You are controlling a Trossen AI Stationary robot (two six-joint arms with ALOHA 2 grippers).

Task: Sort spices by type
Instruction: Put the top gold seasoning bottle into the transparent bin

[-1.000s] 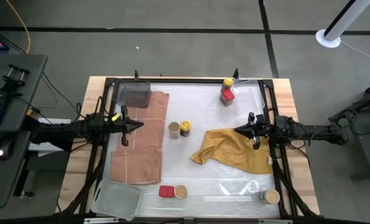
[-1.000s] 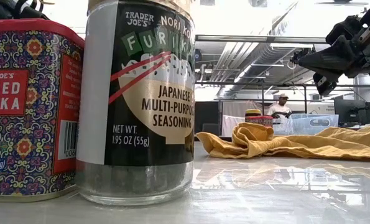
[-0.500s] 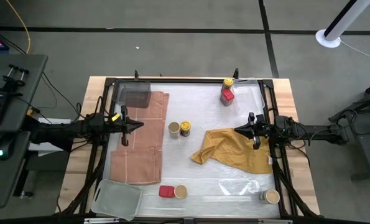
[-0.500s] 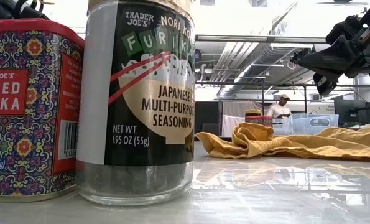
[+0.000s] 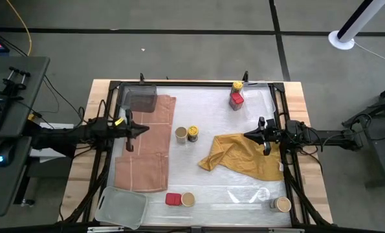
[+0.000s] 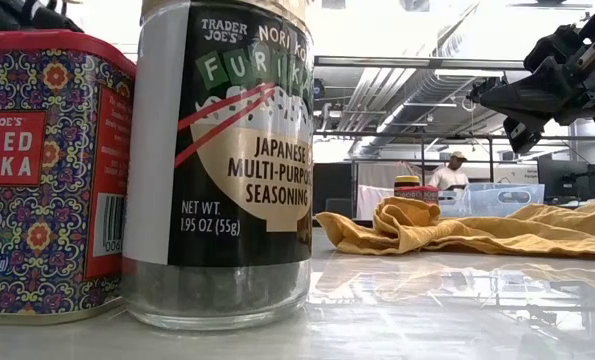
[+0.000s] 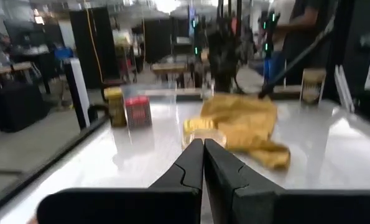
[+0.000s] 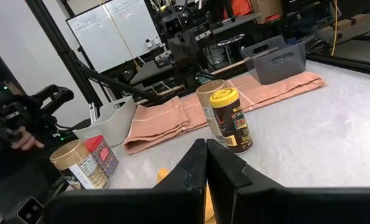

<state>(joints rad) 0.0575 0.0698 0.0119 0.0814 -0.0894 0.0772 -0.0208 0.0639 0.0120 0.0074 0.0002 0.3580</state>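
Observation:
Both grippers hover shut above the table and touch nothing. My left gripper (image 5: 144,131) is over the pink cloth (image 5: 143,145), pointing right. My right gripper (image 5: 246,136) is over the mustard cloth (image 5: 241,155), pointing left; the low view shows it too (image 6: 477,95). Between them a tan-topped jar (image 5: 181,134) and a yellow-capped jar (image 5: 193,133) stand upright side by side. A yellow-capped jar (image 5: 237,85) and a red tin (image 5: 236,99) sit at the far edge. A red tin (image 5: 173,199) and a tan-topped jar (image 5: 188,199) stand near the near edge. Another tan-topped jar (image 5: 283,204) is near right.
A grey bin (image 5: 140,97) sits at the far left corner on the pink cloth's end. A light grey bin (image 5: 121,207) lies at the near left corner. A black frame (image 5: 192,83) borders the white work surface. Bare surface lies between the middle jars and the far ones.

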